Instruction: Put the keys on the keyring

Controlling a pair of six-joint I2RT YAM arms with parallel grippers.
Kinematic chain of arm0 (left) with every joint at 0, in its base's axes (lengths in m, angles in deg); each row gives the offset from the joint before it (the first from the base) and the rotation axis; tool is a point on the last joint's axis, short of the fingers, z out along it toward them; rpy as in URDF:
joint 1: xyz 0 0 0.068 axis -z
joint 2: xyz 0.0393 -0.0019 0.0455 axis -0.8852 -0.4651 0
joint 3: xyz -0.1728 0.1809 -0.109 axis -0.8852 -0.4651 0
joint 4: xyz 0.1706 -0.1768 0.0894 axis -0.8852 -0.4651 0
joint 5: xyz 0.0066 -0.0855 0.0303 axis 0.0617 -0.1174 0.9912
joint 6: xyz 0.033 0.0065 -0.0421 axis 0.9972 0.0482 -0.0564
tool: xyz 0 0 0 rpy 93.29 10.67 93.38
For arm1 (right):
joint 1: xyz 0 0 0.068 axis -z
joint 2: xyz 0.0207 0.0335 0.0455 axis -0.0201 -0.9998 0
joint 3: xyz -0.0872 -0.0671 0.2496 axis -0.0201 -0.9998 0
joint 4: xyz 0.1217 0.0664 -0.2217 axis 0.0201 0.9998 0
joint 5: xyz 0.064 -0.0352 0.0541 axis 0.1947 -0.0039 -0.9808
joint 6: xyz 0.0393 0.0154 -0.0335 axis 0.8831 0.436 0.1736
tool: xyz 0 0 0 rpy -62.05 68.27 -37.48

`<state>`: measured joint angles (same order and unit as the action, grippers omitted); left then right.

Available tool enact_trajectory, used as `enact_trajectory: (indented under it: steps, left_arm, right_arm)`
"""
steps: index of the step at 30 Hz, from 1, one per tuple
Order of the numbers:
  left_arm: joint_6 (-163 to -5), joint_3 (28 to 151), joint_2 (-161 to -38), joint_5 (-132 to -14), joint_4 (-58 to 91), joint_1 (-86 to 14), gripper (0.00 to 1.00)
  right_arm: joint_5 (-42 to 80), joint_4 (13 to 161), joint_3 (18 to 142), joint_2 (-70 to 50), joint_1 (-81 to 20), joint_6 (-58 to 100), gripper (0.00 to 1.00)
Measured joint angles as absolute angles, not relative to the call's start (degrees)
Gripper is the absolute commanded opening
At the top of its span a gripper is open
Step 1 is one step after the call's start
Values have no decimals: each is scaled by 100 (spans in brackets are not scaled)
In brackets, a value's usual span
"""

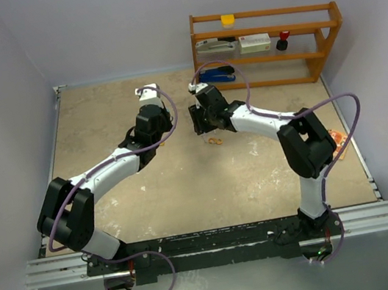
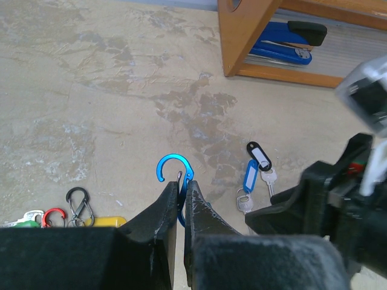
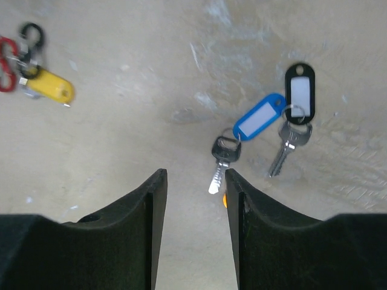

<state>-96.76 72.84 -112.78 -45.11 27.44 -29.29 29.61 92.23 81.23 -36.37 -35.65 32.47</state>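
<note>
Carabiner [image 2: 161, 169] in left claw [image 2: 181, 184], right claw [image 3: 195, 175] spread over keys [image 3: 260, 121]

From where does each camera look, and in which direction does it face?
Top: above and behind the bases, looking down at the table; left arm and right arm show.
Left wrist: low, facing the shelf; left gripper shut on a blue clip, right arm at right.
Right wrist: looking down at the table; right gripper open.
Both wrist views share the blue tag and black tag.

Blue tag [image 3: 260, 122], black tag [image 3: 300, 92], yellow tag [image 3: 51, 86], blue carabiner [image 2: 159, 169].
</note>
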Motion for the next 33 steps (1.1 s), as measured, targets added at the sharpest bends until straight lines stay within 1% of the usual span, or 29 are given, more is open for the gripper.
enact_trajectory:
  steps: [9, 16, 30, 33]
  left_arm:
    - [-9668, 7284, -11278, -4493, 2742, -2929, 0]
    - [-9659, 7284, -11278, -4471, 2742, -2929, 0]
    - [-9550, 7284, -11376, -4445, 2740, -2929, 0]
    - [-9536, 7284, -11398, -4445, 2742, -2929, 0]
  right_arm:
    - [3077, 9699, 8202, -4293, -3504, 3734, 42]
    - [3083, 9660, 8236, -4358, -3388, 3979, 41]
    - [3033, 9354, 8706, -4855, -3250, 4320, 40]
    - [3024, 9347, 8822, -4940, -3233, 4370, 38]
